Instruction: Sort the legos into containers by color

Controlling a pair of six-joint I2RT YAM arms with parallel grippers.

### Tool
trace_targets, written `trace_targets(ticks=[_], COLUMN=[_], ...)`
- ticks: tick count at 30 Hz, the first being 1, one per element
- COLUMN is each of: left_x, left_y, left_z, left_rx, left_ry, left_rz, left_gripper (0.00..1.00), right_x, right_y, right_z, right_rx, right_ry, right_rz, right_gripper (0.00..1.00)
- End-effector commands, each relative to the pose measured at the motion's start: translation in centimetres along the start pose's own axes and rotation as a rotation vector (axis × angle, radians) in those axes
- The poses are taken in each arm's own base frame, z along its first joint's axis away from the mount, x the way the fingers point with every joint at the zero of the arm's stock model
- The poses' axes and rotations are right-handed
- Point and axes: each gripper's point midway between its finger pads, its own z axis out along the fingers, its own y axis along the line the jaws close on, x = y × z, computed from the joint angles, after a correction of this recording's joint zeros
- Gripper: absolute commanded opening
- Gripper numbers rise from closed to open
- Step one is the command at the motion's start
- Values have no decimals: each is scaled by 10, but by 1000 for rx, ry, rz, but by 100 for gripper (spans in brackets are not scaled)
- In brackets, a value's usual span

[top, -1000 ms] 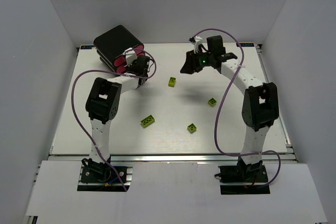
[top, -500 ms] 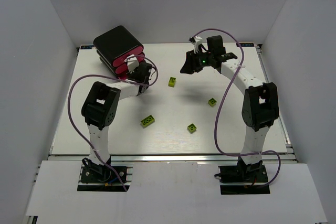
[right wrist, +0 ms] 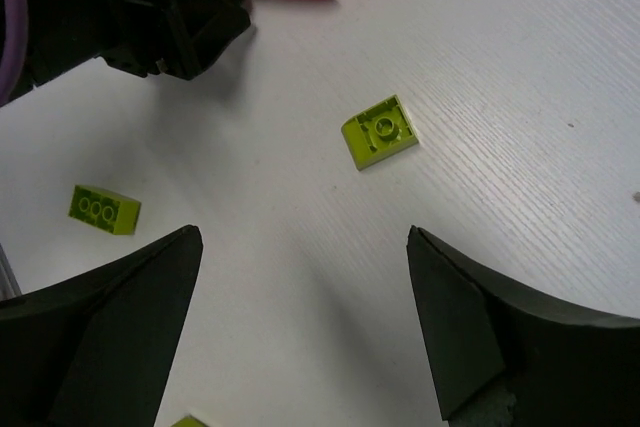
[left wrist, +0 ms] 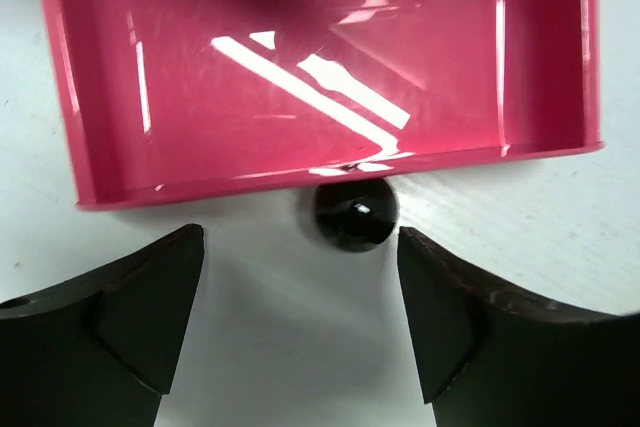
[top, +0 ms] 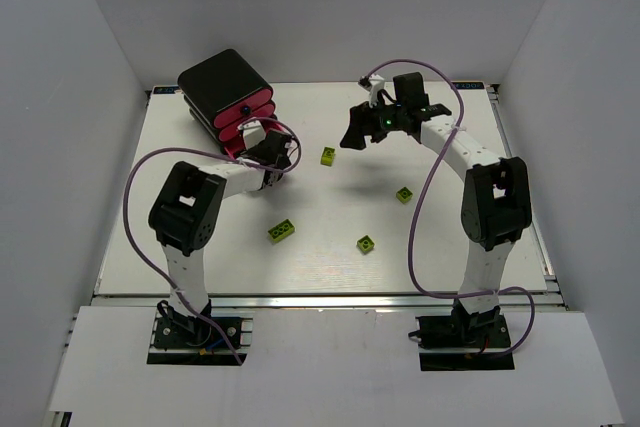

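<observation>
A black cabinet [top: 222, 79] at the back left holds pink drawers [top: 243, 117]. The lowest drawer [left wrist: 320, 57] stands pulled out and is empty in the left wrist view. Its black knob [left wrist: 356, 211] sits just ahead of my left gripper [left wrist: 300, 317], which is open and not touching it. The left gripper [top: 258, 145] is in front of the cabinet. My right gripper [top: 353, 133] is open and empty, above the table at the back middle. In its wrist view [right wrist: 300, 327] a lime brick [right wrist: 381, 132] lies ahead of the open fingers. No green or purple bricks show.
Several lime bricks lie on the white table: one [top: 328, 155] near the middle back, one [top: 404, 194] to the right, one [top: 281, 231] and one [top: 366, 243] nearer the front. White walls stand on three sides. Purple cables loop off both arms.
My left gripper has drawn back from the cabinet toward the table's middle, and the lowest drawer now stands further out. My right gripper has stayed in place.
</observation>
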Motion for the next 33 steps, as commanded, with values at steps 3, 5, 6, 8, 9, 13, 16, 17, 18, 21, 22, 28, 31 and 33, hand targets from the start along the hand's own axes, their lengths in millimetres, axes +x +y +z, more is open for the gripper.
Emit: trace_targets(ticks=[3, 5, 6, 8, 9, 13, 16, 17, 18, 21, 22, 28, 31, 33], left_x=[-28, -32, -34, -38, -39, -46, -44, -31, -28, -16, -15, 8, 15, 18], left_y=[2, 3, 4, 7, 9, 23, 36, 49, 54, 77, 78, 77, 81, 82], left_z=[-33, -47, -52, -68, -74, -107, -132, -133, -139, -150, -156, -171, -173, -174], left_rx=[44, 84, 100, 134, 148, 209, 275, 260, 260, 219, 233, 334, 318, 314], left_ry=[-9, -10, -8, -1, 4, -2, 2, 41, 54, 96, 105, 187, 220, 239], left_rz=[-40, -61, -67, -90, -102, -165, -209, -206, -229, -259, -265, -240, -219, -191], left_gripper=[88, 88, 88, 88, 86, 81, 56, 34, 25, 12, 12, 69, 83, 87], right_x=[-8, -6, -4, 0, 3, 27, 51, 61, 67, 82, 85, 132, 150, 156], right_y=[-1, -5, -8, -13, -23, -43, -55, -55, -57, -52, -51, -59, -63, -64], right_z=[-11, -9, -10, -13, -18, -41, -60, -66, -73, -88, -92, -112, -113, -111], right_rx=[30, 47, 55, 88, 134, 208, 239, 242, 254, 267, 277, 385, 399, 408], right_ry=[-12, -3, 2, 20, 34, 86, 151, 193, 216, 266, 278, 449, 497, 517], right_rz=[-76, -84, -87, -112, -117, -147, -134, -128, -124, -118, -124, -106, -91, -97], right_gripper=[89, 89, 89, 89, 89, 89, 89, 82, 76, 53, 52, 75, 80, 82])
